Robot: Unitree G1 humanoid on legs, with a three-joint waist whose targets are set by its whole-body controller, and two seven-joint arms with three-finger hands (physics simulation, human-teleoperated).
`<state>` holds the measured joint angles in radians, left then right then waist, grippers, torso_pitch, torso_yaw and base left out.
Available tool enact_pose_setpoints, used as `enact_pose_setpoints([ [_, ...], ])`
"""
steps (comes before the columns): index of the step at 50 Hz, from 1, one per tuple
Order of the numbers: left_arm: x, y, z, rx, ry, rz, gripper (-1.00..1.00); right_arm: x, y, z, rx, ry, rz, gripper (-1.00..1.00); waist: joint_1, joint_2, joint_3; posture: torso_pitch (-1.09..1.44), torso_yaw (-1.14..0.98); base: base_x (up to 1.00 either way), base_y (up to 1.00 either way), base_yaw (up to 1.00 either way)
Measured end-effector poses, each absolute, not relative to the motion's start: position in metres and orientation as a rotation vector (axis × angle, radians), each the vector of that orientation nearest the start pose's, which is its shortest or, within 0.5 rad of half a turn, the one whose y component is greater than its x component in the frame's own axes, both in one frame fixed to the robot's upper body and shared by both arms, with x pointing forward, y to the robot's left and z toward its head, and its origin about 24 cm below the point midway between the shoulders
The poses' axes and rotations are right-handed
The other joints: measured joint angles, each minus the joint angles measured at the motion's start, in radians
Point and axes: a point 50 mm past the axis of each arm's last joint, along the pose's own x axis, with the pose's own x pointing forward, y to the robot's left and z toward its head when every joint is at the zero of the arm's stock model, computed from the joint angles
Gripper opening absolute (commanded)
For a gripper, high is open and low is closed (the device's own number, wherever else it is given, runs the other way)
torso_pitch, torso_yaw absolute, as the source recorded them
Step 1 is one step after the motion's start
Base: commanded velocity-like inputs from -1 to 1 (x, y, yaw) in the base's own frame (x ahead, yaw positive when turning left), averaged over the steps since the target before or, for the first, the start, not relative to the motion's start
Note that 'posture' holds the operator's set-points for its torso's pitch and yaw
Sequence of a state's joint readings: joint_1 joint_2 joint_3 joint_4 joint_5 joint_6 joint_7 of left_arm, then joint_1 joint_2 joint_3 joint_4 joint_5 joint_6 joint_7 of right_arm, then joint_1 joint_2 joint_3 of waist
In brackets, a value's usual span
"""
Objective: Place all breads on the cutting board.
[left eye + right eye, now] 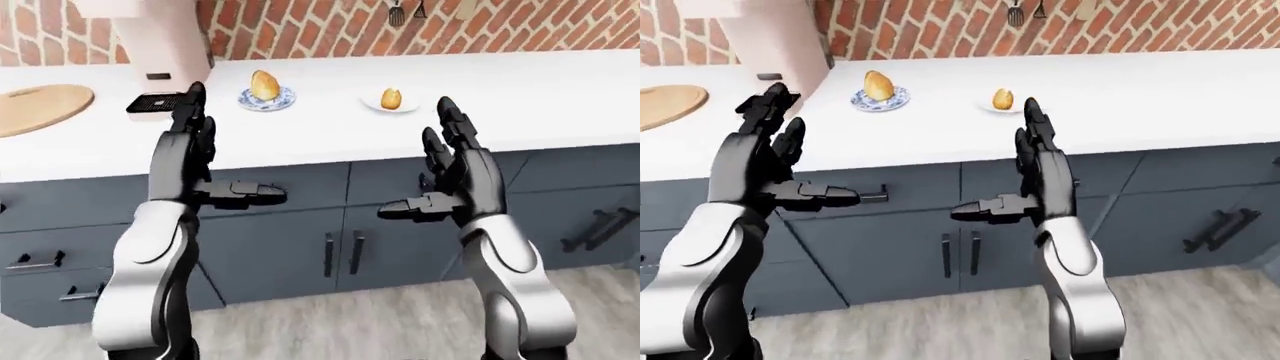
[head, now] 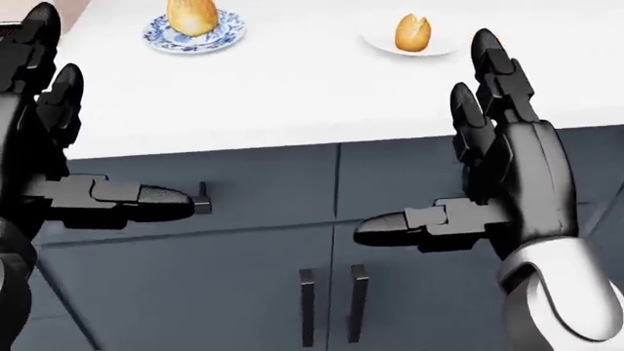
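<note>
A golden bread roll (image 1: 264, 85) stands on a blue-patterned plate (image 1: 267, 100) on the white counter. A smaller bread (image 1: 391, 98) sits on a white plate (image 1: 390, 108) to its right. The round wooden cutting board (image 1: 38, 107) lies at the far left of the counter. My left hand (image 1: 195, 142) and my right hand (image 1: 450, 161) are both raised, open and empty, below the counter's near edge, apart from the breads.
A pink-white appliance (image 1: 160, 37) with a black tray (image 1: 155, 103) stands between the cutting board and the blue plate. Dark grey cabinets (image 1: 340, 247) with handles run under the counter. A brick wall (image 1: 480, 26) with hanging utensils (image 1: 405, 11) is behind.
</note>
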<state>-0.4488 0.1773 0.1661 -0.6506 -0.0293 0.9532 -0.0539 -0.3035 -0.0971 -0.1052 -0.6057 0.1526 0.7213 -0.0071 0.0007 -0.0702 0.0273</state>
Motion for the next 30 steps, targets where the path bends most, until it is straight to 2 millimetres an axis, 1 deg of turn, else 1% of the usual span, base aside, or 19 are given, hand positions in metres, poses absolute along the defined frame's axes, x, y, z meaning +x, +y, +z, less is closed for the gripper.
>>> enact_pose_setpoints([
  [1, 0.269, 0.17, 0.213, 0.107, -0.151, 0.005, 1.0, 0.265, -0.159, 0.184, 0.023, -0.177, 0.047, 1.0, -0.018, 0.008, 0.007, 0.0, 0.0, 0.0, 0.0, -1.0],
  [2, 0.27, 0.166, 0.21, 0.105, -0.139, -0.02, 1.0, 0.265, -0.164, 0.18, 0.021, -0.159, 0.02, 1.0, -0.032, 0.011, 0.007, 0.0, 0.0, 0.0, -0.37, 0.0],
  [3, 0.272, 0.158, 0.209, 0.102, -0.124, -0.064, 1.0, 0.263, -0.172, 0.177, 0.016, -0.147, -0.025, 1.0, -0.039, 0.022, 0.006, 0.0, 0.0, 0.0, 0.0, 0.0],
  [4, 0.272, 0.154, 0.208, 0.104, -0.115, -0.093, 1.0, 0.263, -0.176, 0.177, 0.013, -0.145, -0.051, 1.0, -0.039, 0.035, 0.012, 0.0, 0.0, 0.0, 0.0, 0.0],
  [6, 0.272, 0.154, 0.209, 0.103, -0.111, -0.105, 1.0, 0.264, -0.174, 0.18, 0.006, -0.159, -0.053, 1.0, -0.031, 0.058, 0.027, 0.0, 0.0, 0.16, 0.0, 0.0],
  [9, 0.272, 0.162, 0.213, 0.106, -0.113, -0.072, 1.0, 0.265, -0.164, 0.185, 0.004, -0.167, 0.001, 1.0, -0.013, 0.097, 0.05, 0.0, 0.0, 0.55, 0.0, 0.0],
  [12, 0.269, 0.168, 0.224, 0.114, -0.166, -0.037, 1.0, 0.263, -0.16, 0.194, 0.005, -0.208, 0.036, 1.0, -0.012, 0.135, 0.044, 0.0, 0.0, 0.59, -0.01, 0.0],
  [14, 0.267, 0.17, 0.23, 0.12, -0.193, -0.026, 1.0, 0.261, -0.159, 0.2, 0.006, -0.238, 0.043, 1.0, -0.015, 0.164, 0.027, 0.0, 0.0, 0.66, -0.02, 0.0],
  [15, 0.266, 0.172, 0.23, 0.124, -0.194, -0.018, 1.0, 0.261, -0.157, 0.2, 0.012, -0.238, 0.05, 1.0, -0.008, 0.149, 0.038, 0.0, 0.0, 0.7, -0.02, 0.0],
  [16, 0.266, 0.173, 0.228, 0.122, -0.182, -0.012, 1.0, 0.26, -0.156, 0.197, 0.012, -0.225, 0.059, 1.0, -0.007, 0.141, 0.043, 0.0, 0.0, 0.72, -0.02, 0.0],
  [17, 0.267, 0.174, 0.226, 0.12, -0.167, -0.007, 1.0, 0.26, -0.155, 0.195, 0.012, -0.21, 0.066, 1.0, -0.004, 0.134, 0.04, 0.0, 0.0, 0.74, -0.02, 0.0],
  [19, 0.269, 0.175, 0.227, 0.117, -0.148, -0.003, 1.0, 0.262, -0.155, 0.193, 0.014, -0.19, 0.072, 1.0, 0.003, 0.119, 0.028, 0.0, 0.0, 0.74, -0.01, 0.0],
  [22, 0.269, 0.174, 0.233, 0.122, -0.164, -0.007, 1.0, 0.262, -0.155, 0.2, 0.013, -0.21, 0.073, 1.0, 0.017, 0.095, 0.014, 0.0, 0.0, 0.74, -0.02, 0.0],
  [24, 0.267, 0.173, 0.237, 0.124, -0.182, -0.009, 1.0, 0.26, -0.155, 0.204, 0.014, -0.232, 0.075, 1.0, 0.032, 0.076, 0.0, 0.0, 0.0, 0.73, -0.01, 0.0],
  [26, 0.266, 0.173, 0.241, 0.125, -0.195, -0.007, 1.0, 0.259, -0.156, 0.208, 0.015, -0.249, 0.076, 1.0, 0.045, 0.05, -0.013, 0.0, 0.0, 0.74, -0.01, 0.0],
  [27, 0.265, 0.172, 0.243, 0.126, -0.203, -0.009, 1.0, 0.259, -0.157, 0.21, 0.014, -0.258, 0.073, 1.0, 0.044, 0.031, -0.016, 0.0, 0.0, 0.64, -0.01, 0.0],
  [28, 0.265, 0.17, 0.244, 0.123, -0.206, -0.017, 1.0, 0.258, -0.159, 0.212, 0.012, -0.261, 0.065, 1.0, 0.035, 0.031, -0.002, 0.0, 0.0, 0.6, -0.02, 0.0],
  [29, 0.265, 0.168, 0.242, 0.123, -0.192, -0.03, 1.0, 0.259, -0.162, 0.21, 0.015, -0.247, 0.053, 1.0, 0.026, 0.034, 0.024, 0.0, 0.0, 0.45, 0.0, 0.0],
  [30, 0.265, 0.165, 0.241, 0.125, -0.178, -0.049, 1.0, 0.26, -0.166, 0.208, 0.016, -0.229, 0.034, 1.0, 0.019, 0.022, 0.037, 0.0, 0.0, 0.24, 0.0, 0.0],
])
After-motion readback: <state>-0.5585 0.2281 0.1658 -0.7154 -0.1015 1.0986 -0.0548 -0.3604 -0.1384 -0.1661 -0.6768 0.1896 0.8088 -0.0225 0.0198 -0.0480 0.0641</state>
